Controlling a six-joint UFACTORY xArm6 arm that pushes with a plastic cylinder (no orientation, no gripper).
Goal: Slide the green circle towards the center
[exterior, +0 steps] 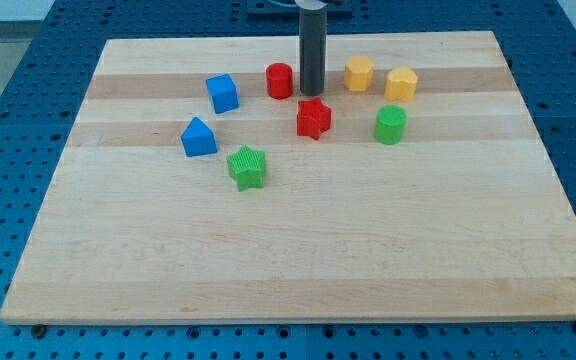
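Eight blocks sat on the wooden board (pixel 298 250), all in its upper half. My tip (pixel 312 93) was down on the board near the view's top, just right of the red cylinder (pixel 280 80) and just above the red star (pixel 314 118), touching neither as far as could be told. No jaws on this rig, only a straight dark rod, so nothing was clenched or grasped. Green circle (pixel 390 125) stood upright right of centre, below the two yellow blocks, well apart from my tip and to its lower right. Yellow hexagon block (pixel 359 73) was right of the rod, and a second yellow block (pixel 401 84), shape not clear, was just beside it further right. Blue cube (pixel 222 93) lay left of the red cylinder, and a blue block with a peaked top (pixel 198 137) lay below-left of the cube. Green star (pixel 247 167) was lowest of the set, below-right of that blue block and below-left of the red star. Board rested on a blue perforated table (pixel 8 80)
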